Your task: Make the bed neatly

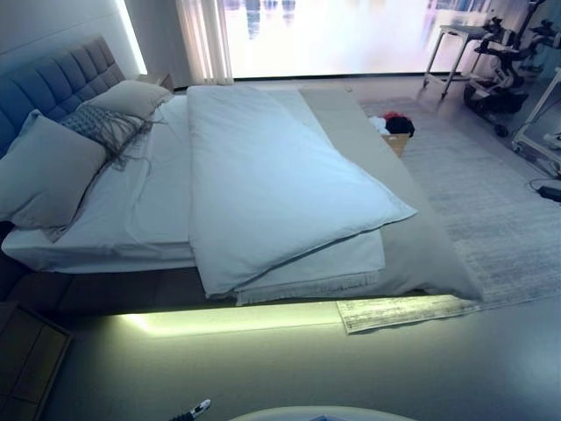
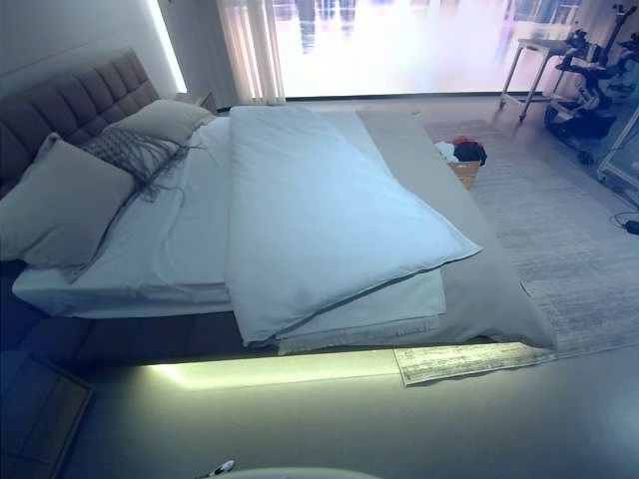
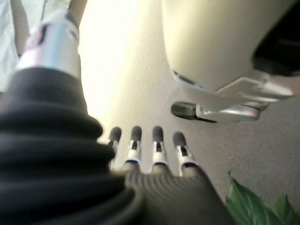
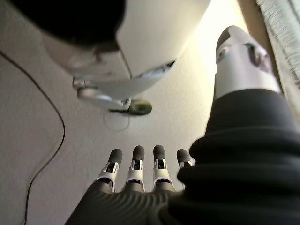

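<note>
The bed [image 1: 149, 210] lies ahead with its grey padded headboard [image 1: 61, 79] to the left. A white duvet [image 1: 272, 184] is folded over on itself across the middle, and its near corner hangs askew over the bed's edge. Under it a grey blanket [image 1: 412, 250] drapes down the right side. Two large pillows [image 1: 44, 171] [image 1: 131, 96] and a fringed grey cushion [image 1: 101, 127] rest by the headboard. My left hand [image 3: 136, 140] and right hand [image 4: 138, 161] hang over the floor, fingers straight, holding nothing and well away from the bed.
A basket of clothes [image 1: 396, 132] stands on a pale rug [image 1: 491, 202] right of the bed. A wooden nightstand [image 1: 26, 360] sits at the near left. A table [image 1: 456, 44] and other equipment [image 1: 504, 83] stand at the far right. Green leaves [image 3: 248, 204] show by my left hand.
</note>
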You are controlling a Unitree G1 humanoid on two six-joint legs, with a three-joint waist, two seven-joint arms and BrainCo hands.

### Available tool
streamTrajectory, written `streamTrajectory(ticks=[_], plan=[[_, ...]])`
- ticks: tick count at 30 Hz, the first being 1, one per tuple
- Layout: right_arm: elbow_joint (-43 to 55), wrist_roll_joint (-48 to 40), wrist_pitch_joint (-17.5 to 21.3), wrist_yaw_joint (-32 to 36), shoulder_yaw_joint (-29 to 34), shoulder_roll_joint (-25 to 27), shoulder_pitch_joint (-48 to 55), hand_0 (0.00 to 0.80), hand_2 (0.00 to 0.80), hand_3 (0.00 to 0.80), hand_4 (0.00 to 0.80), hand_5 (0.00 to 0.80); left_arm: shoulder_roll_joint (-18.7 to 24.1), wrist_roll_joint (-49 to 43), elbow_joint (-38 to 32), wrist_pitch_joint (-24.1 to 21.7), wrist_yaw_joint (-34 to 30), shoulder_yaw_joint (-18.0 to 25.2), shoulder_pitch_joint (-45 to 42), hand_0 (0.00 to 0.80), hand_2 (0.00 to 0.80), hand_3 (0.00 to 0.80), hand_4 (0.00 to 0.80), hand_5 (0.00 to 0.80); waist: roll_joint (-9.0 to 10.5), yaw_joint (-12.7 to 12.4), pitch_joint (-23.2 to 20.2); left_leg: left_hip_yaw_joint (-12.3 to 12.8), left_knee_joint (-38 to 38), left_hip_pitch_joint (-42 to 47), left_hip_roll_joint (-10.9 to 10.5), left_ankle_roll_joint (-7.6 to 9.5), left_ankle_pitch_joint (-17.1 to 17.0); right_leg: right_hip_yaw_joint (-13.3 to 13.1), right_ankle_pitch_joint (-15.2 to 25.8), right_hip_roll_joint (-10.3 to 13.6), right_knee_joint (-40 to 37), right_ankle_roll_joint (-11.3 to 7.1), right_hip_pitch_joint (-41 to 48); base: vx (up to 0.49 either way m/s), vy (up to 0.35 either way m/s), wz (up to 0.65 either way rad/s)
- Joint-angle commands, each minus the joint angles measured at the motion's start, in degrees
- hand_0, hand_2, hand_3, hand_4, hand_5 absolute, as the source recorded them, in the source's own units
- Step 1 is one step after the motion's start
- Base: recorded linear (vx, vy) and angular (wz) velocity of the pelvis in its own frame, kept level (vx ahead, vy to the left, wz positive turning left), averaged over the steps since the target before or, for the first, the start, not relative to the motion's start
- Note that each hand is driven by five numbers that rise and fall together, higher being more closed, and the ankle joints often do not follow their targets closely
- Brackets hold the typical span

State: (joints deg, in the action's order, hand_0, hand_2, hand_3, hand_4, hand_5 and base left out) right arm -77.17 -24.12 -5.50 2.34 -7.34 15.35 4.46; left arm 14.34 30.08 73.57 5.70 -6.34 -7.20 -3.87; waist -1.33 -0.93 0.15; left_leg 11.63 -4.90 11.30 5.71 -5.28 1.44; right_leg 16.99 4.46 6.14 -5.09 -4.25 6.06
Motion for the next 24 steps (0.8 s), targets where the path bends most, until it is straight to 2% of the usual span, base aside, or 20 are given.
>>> streamTrajectory(ticks=[1, 4, 6, 11, 17, 24], plan=[[-4.1, 2.0, -0.4, 0.5, 0.6, -0.7, -5.7, 0.0, 0.0, 0.0, 0.0, 0.0, 0.3, -1.6, 2.7, 0.3, 1.4, 0.3, 3.9, 0.0, 0.0, 0.0, 0.0, 0.0, 2.23, -0.7, 1.6, 0.0, -0.1, -2.9, -3.8, 3.29, 0.5, -0.6, -2.4, -0.4, 0.1, -1.92, 1.7, 0.0, 0.0, 0.0], [-3.2, 2.5, -0.8, 1.5, -0.6, -1.0, -6.0, 0.0, 0.0, 0.0, 0.0, 0.0, 0.1, -0.7, 2.7, 0.4, 0.9, 0.1, 4.5, 0.0, 0.0, 0.0, 0.0, 0.0, 2.31, -0.6, 1.5, 0.1, -0.1, -2.9, -3.7, 3.25, 0.4, -0.7, -2.4, -0.4, 0.1, -1.84, 1.7, 0.0, 0.0, 0.0], [-2.6, 2.4, -0.4, 1.3, -1.4, -1.4, -6.2, 0.0, 0.0, 0.0, 0.0, 0.0, -0.3, -1.5, 2.3, 1.2, -1.6, -0.4, 4.9, 0.0, 0.0, 0.0, 0.0, 0.0, 2.33, -0.6, 1.6, 0.1, -0.1, -2.8, -3.6, 3.24, 0.5, -0.7, -2.5, -0.4, 0.1, -1.76, 1.8, 0.0, 0.0, 0.0], [-0.2, 0.3, 0.6, 0.9, -3.5, -2.7, -7.1, 0.0, 0.0, 0.0, 0.0, 0.0, -1.9, -6.6, 0.9, 1.7, -1.4, -5.2, 5.7, 0.0, 0.0, 0.0, 0.0, 0.0, 2.29, -0.4, 2.0, 0.3, -0.1, -2.7, -3.5, 3.42, 0.4, -0.7, -2.4, -0.4, 0.1, -1.66, 2.0, 0.0, 0.0, 0.0], [2.9, 0.7, 1.6, 2.7, -6.0, -3.3, -7.8, 0.0, 0.0, 0.0, 0.0, 0.0, -1.8, -12.0, 0.0, 2.9, -1.9, -8.6, 5.5, 0.0, 0.0, 0.0, 0.0, 0.0, 2.54, -0.3, 2.3, 0.7, -0.1, -2.4, -3.3, 3.63, 0.2, -1.0, -2.8, -0.4, 0.7, -1.58, 2.2, 0.015, -0.024, 0.0], [4.2, 6.2, 0.8, 7.0, -9.3, -1.8, -8.1, 0.0, 0.0, 0.0, 0.0, 0.0, -0.5, -14.5, -1.6, 3.3, -1.7, -10.9, 5.5, 0.0, 0.0, 0.0, 0.0, 0.0, 3.11, -1.2, 3.7, -0.2, 0.0, -2.6, -3.1, 3.9, -0.3, -0.6, -3.5, -0.3, 2.1, -1.43, 2.1, 0.032, -0.039, 0.01]])
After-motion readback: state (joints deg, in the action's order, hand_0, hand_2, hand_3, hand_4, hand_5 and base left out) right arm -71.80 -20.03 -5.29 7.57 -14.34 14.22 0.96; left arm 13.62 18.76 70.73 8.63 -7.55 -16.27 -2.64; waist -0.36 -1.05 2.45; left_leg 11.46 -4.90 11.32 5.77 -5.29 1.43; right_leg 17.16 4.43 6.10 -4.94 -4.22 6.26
